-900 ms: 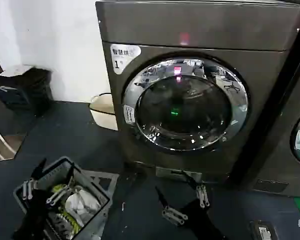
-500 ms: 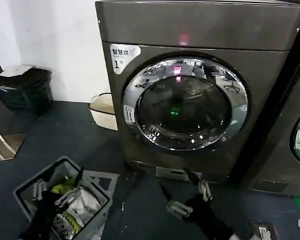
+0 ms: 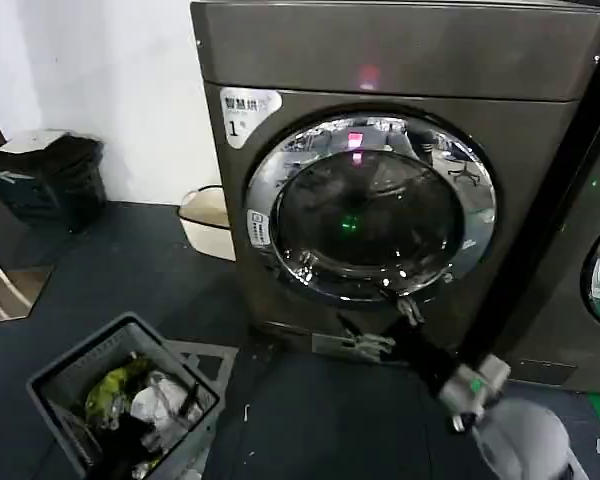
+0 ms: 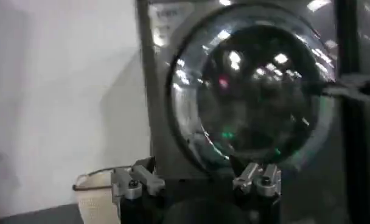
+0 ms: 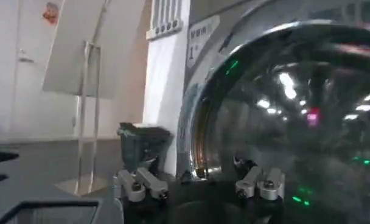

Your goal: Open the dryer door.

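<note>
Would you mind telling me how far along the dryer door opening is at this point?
Nothing is finished: the dryer door sits flush in the dryer, shut. In hand: the right gripper, fingers open, is just under the door's chrome ring, apparently not gripping it. The left gripper is open and idle. Left: gripping the door and swinging it open.

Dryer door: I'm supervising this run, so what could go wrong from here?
The right tool, open, sits low by the dryer door's chrome rim; it may slip off the shiny curved ring. No handle is clearly visible, so it may pull at the wrong spot. The left tool is open and idle near the laundry basket.
</note>
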Controlling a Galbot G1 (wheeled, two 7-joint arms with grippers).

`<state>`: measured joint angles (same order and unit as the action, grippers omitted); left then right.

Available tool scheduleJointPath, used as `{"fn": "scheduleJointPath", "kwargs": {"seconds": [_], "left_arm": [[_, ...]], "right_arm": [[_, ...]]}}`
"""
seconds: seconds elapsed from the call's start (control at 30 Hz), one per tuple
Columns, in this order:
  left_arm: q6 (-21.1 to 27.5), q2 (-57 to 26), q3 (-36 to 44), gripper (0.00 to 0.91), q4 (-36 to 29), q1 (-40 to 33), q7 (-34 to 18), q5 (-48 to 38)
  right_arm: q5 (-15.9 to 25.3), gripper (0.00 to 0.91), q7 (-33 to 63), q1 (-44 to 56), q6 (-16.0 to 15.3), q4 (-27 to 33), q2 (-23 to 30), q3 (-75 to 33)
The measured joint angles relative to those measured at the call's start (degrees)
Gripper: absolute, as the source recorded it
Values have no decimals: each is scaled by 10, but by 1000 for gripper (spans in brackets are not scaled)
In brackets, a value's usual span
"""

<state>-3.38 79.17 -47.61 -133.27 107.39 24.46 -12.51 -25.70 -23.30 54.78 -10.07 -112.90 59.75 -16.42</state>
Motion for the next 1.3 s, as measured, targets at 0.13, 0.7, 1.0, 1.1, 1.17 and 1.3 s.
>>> {"fn": "scheduleJointPath", "kwargs": {"seconds": [0.13,0.7,1.0,1.1,1.17,1.3], "left_arm": [[29,5,-4,907,-2,1,12,1],[-3,27,-34,907,5,10,88,-17],[-9,31,-43,907,2,14,124,-34],[-11,32,-49,907,1,14,128,-40],[-13,33,-54,907,2,13,127,-41],[-16,36,-60,907,3,13,127,-43]], "right_arm": [[-8,907,1,-58,-5,48,8,42],[8,907,1,-223,9,205,66,160],[8,907,0,-284,18,280,106,197],[3,907,-4,-300,17,303,117,205],[-1,907,-7,-311,17,320,126,211],[-4,907,-14,-327,17,346,138,220]]}}
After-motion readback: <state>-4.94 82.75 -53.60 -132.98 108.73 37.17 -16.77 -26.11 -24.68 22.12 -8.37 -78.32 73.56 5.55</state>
